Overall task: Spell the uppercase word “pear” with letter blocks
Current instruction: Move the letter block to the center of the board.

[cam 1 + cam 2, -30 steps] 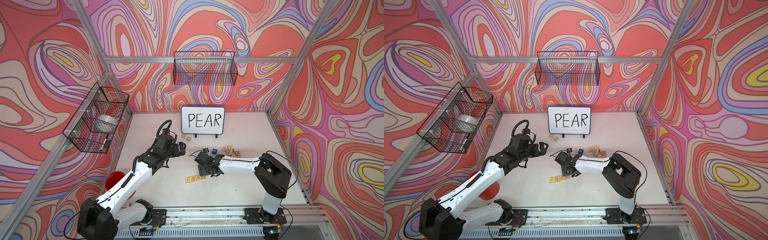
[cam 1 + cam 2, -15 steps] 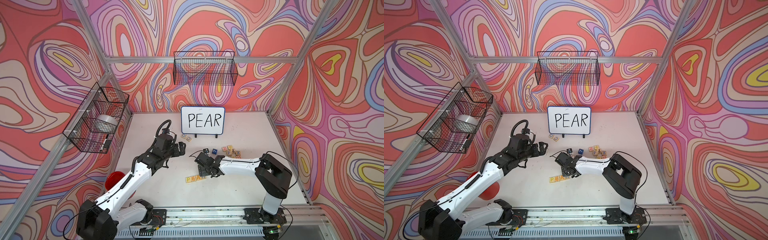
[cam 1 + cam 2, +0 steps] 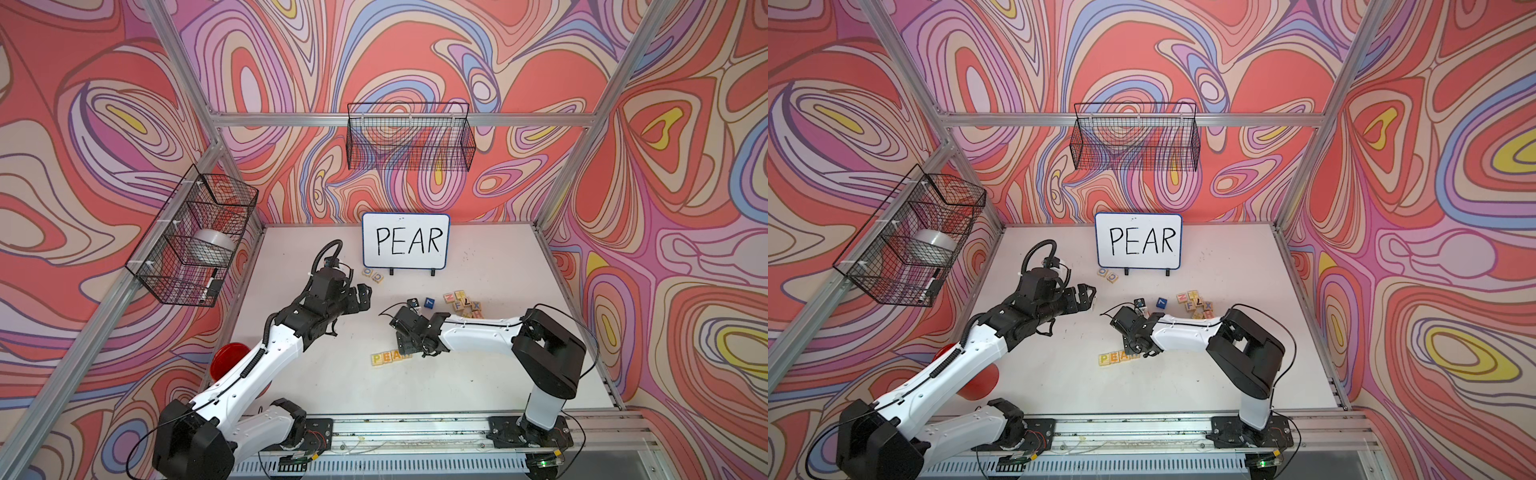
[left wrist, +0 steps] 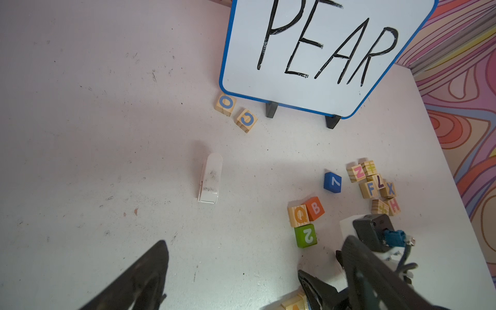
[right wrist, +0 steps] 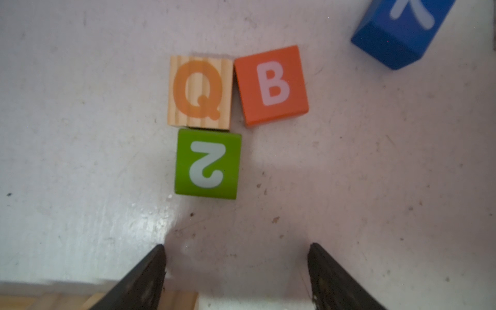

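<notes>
We spot the pale-wood letter blocks [image 3: 388,357] lined up at the bench's [image 3: 478,386] 6 o'clock; both hands gape empty, left hand [image 3: 360,298], right hand [image 5: 236,271]. Only wrist views reveal the green 2 cube [image 5: 207,164].

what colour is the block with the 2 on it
Green with a white numeral, clearest in the right wrist view: the 2 block.

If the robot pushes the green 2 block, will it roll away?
Probably not: the green 2 block is a flat-sided cube, so it should slide. It looks solid and stiff. Pushed toward the Q block it touches, it would likely shove that along.
</notes>
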{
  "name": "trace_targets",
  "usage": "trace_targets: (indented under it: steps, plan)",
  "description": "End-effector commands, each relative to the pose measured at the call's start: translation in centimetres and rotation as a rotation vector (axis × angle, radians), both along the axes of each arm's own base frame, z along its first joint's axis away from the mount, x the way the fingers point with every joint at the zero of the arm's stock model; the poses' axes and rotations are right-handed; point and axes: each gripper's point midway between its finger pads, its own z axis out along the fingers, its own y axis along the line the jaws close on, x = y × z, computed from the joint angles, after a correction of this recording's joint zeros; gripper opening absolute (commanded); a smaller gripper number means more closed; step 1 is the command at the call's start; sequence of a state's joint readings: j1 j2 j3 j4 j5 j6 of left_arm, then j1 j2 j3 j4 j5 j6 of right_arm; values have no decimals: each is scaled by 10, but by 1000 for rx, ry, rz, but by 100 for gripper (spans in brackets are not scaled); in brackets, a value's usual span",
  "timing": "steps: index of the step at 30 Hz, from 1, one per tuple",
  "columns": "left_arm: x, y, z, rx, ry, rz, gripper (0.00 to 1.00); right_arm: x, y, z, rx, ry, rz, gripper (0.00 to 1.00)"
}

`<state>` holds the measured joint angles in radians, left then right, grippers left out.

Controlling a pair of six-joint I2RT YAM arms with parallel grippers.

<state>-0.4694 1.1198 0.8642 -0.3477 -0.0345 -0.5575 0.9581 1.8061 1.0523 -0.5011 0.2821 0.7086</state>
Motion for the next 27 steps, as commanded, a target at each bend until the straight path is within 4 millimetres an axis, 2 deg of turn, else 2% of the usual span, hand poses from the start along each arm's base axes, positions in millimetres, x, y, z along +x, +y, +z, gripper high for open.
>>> trace_targets:
  steps: [1, 18, 27]
  plan:
    - [-1, 3, 1, -3, -2, 9, 96, -16, -18, -13, -74, 50, 8, 84]
    - [0, 2, 2, -4, -2, 7, 96, -20, -16, -14, -76, 57, 52, 84]
    - [1, 2, 3, -5, -5, 9, 96, -11, -15, -7, -56, 8, -17, 85]
